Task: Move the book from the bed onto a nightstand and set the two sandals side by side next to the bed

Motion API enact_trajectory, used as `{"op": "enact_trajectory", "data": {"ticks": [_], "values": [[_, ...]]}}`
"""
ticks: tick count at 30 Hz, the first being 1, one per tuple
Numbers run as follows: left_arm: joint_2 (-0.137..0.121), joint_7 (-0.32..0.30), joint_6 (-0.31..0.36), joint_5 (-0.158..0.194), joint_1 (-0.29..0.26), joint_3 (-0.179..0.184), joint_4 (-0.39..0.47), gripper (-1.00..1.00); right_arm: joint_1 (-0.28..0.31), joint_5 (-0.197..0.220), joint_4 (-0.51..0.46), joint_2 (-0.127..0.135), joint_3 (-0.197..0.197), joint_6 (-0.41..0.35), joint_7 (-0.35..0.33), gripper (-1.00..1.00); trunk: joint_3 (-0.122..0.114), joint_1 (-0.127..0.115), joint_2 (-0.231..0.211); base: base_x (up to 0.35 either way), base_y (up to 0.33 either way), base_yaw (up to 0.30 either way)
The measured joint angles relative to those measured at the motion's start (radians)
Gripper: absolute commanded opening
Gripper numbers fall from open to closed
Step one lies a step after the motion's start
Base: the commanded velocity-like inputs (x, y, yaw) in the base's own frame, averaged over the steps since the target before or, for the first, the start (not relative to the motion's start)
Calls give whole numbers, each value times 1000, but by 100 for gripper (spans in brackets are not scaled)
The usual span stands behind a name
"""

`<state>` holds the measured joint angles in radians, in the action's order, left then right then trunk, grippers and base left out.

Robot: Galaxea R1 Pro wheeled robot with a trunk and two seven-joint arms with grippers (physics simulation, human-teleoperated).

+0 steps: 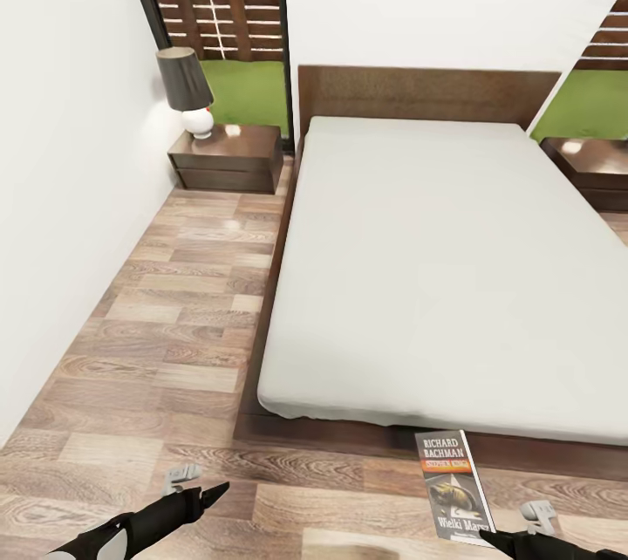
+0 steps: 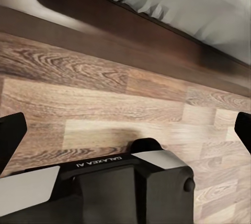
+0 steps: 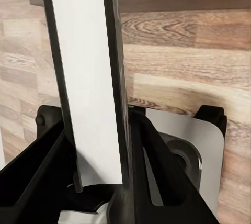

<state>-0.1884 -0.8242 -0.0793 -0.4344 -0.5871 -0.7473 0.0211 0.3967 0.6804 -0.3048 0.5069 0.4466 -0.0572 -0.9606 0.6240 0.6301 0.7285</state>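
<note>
Dark-covered paperback book (image 1: 455, 483) held upright off the wood-plank floor (image 1: 174, 342) at about 5 o'clock in the head view, just in front of the bed's foot edge. Long axis running near-vertical in that view, title end ("RICHARD BACHMAN") up toward 12, lower end pinched by the right gripper (image 1: 488, 534). Seen edge-on in the right wrist view: white page block (image 3: 89, 77) clamped between the black fingers (image 3: 157, 166) (closed tight on both covers). Left gripper (image 1: 214, 493) low at 7 o'clock, above bare planks, fingers spread wide apart and holding nothing. Bed (image 1: 436, 263) with grey mattress and dark brown frame stretching toward 12. Nightstand (image 1: 228, 159) at 11 o'clock carrying a black-shaded lamp (image 1: 185, 89); second nightstand (image 1: 593, 167) at 2 o'clock.
</note>
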Motion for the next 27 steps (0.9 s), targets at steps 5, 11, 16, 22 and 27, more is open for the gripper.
{"op": "enact_trajectory", "data": {"ticks": [5,11,16,22,27], "values": [[0,-1,0,0,0,0,0,100,0,0,1,0,0,0,0,-100,-16,-12,-21,0,0,0],[0,-1,0,0,0,0,-1,100,0,1,1,0,0,0,0,-100,-26,-12,-21,0,0,0],[0,-1,0,0,0,0,-1,100,0,1,1,0,0,0,-1,-100,-34,-12,-21,0,0,0],[0,-1,0,0,0,0,-1,100,0,1,1,0,0,0,-1,-100,-43,-12,-21,0,0,0],[0,-1,0,0,0,0,-1,100,0,0,1,0,0,0,0,-100,-51,-12,-21,0,0,0]]}}
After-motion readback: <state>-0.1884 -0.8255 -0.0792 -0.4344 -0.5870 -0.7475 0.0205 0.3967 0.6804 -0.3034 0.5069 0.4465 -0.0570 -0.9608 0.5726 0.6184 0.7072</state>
